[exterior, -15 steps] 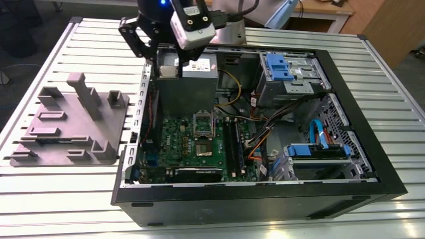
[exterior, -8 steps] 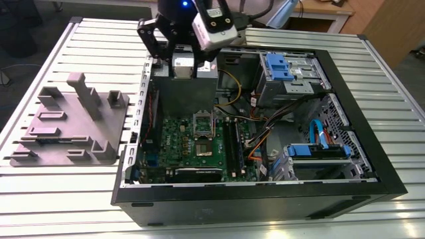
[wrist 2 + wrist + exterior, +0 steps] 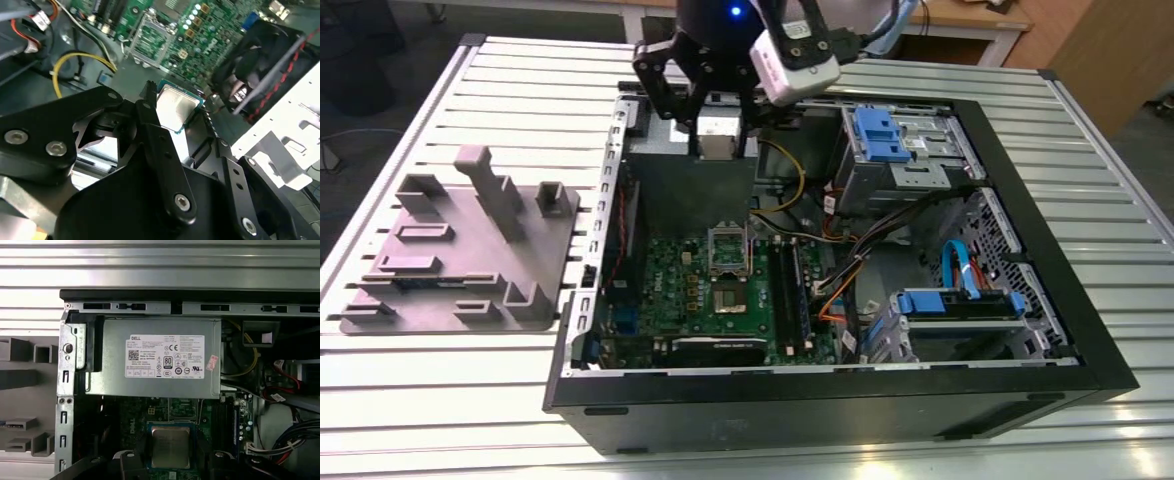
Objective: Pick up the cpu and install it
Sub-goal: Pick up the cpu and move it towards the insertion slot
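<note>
Above the open PC case (image 3: 854, 390), over the grey PSU box (image 3: 155, 360), the hand (image 3: 718, 140) is closed on the cpu (image 3: 719, 133), pinched at its edges btw. black fingers (image 3: 155, 130). Exterior view: cpu is just a pale patch, partly hidden by the fingers. Second wrist view: silver top shows, one corner covered by hand links. Socket (image 3: 727, 250) on green mobo (image 3: 667, 290) sits apart from the cpu; its details are hard to make out.

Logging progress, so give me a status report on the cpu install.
Pincer shut on small square silver-topped cpu. Chip aloft over open black computer case, not yet on green motherboard. No obstruction seen.
</note>
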`<state>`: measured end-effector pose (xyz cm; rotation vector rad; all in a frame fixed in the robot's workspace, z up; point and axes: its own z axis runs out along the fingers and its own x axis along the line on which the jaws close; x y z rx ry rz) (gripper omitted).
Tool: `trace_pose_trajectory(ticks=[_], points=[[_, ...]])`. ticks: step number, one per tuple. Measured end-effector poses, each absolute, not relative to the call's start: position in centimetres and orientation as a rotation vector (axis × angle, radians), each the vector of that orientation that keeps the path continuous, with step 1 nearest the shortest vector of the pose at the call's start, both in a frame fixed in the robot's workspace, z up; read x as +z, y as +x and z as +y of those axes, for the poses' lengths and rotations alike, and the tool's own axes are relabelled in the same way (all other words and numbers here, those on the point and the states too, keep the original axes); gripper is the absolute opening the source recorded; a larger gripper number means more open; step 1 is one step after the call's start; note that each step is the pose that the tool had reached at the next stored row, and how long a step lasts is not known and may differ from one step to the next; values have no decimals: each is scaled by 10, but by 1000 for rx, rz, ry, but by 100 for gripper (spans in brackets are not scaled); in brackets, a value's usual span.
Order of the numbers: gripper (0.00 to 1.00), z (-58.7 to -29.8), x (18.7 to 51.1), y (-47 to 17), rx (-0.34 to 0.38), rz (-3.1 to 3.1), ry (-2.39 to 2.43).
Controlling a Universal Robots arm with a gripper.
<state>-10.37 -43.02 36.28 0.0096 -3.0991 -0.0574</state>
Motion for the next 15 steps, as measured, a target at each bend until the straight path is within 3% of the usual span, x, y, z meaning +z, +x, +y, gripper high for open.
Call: trace_pose_trajectory(ticks=[15], points=[[47, -431, 363, -70, -58, -3099, 10]])
